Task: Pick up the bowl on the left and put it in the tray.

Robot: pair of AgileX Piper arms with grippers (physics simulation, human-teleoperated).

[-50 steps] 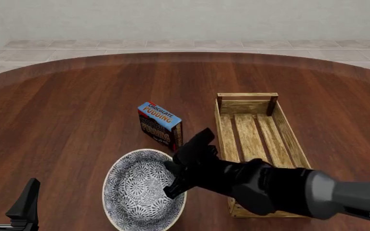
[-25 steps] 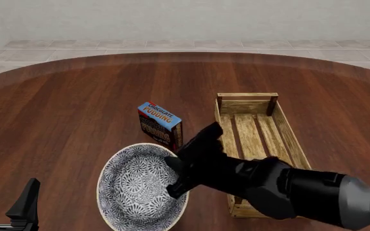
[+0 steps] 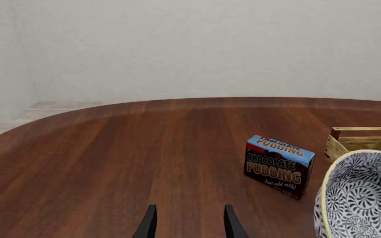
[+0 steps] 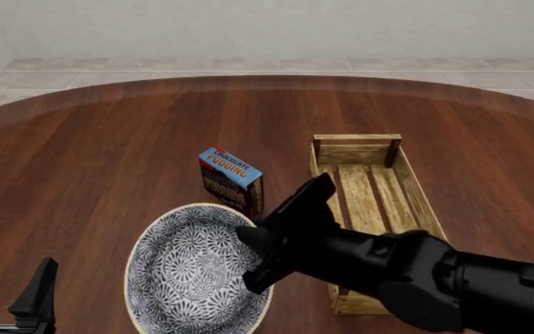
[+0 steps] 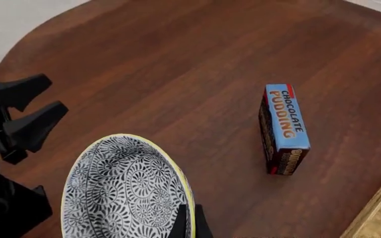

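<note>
the right gripper [image 4: 255, 254] fingers pinch the bowl [image 4: 192, 268] by its thin rim. it looks hard, slippery and easy to break.

Front view high behind arms, wrist views low, all sharing pudding box [image 4: 231, 180]

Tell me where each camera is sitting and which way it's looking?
Front view: fixed above and behind the arms, looking forward and down at the table; the right gripper pinches the bowl, the left gripper idles.
Left wrist view: behind the left gripper, facing the pudding box.
Right wrist view: behind the right gripper, looking down on the bowl.
All three show the bowl and pudding box.
</note>
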